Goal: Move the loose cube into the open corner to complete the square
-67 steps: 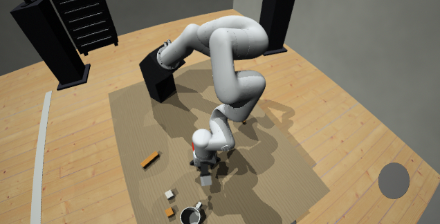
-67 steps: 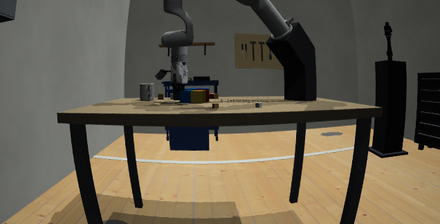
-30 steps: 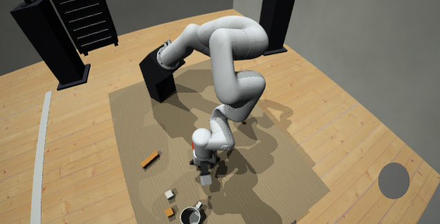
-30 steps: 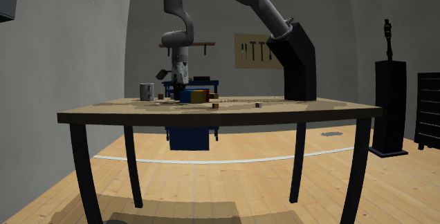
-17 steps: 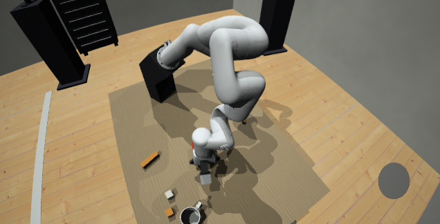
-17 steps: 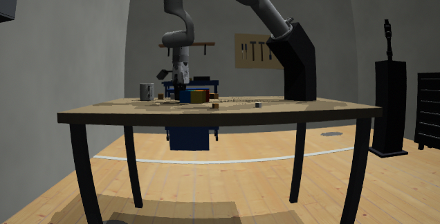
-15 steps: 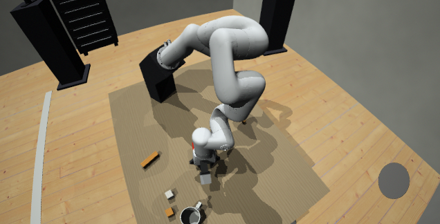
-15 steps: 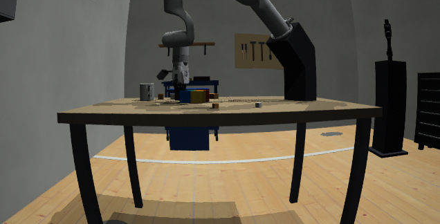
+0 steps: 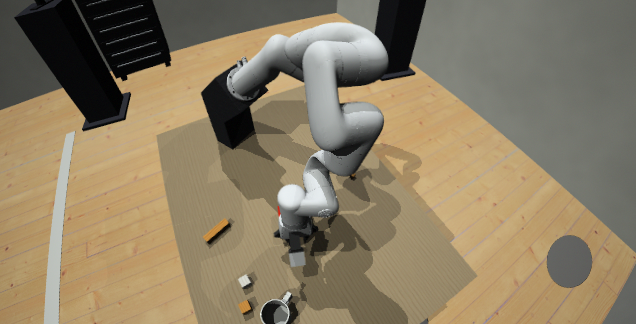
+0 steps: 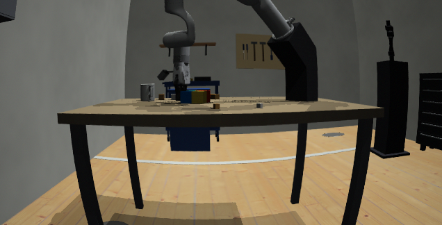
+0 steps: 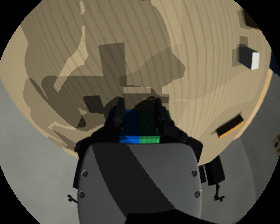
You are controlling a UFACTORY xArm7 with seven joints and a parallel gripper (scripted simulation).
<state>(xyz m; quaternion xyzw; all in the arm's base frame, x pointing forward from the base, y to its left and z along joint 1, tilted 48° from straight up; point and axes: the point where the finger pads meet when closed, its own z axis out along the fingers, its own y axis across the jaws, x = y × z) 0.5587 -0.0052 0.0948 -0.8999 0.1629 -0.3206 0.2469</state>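
Seen from the exterior side, my table [image 9: 195, 166] [image 10: 222, 119] [image 11: 206, 90] has a pale, grained wooden top, a dark edge and dark legs. A black pedestal [image 10: 301, 70] [image 9: 220, 111] stands toward its right end. On the left I have a mug [image 9: 263, 307] [image 10: 147, 92]. Between them, blue [image 10: 185, 97] [image 11: 129, 139], yellow [image 10: 199, 97] and red [image 10: 208, 96] [image 9: 279, 211] cubes sit grouped, with a green cube [image 11: 149, 139] beside the blue. Small orange [image 10: 216, 106] and white [image 10: 259, 105] blocks lie near; an orange bar [image 9: 216, 230] [image 11: 230, 126] lies far.
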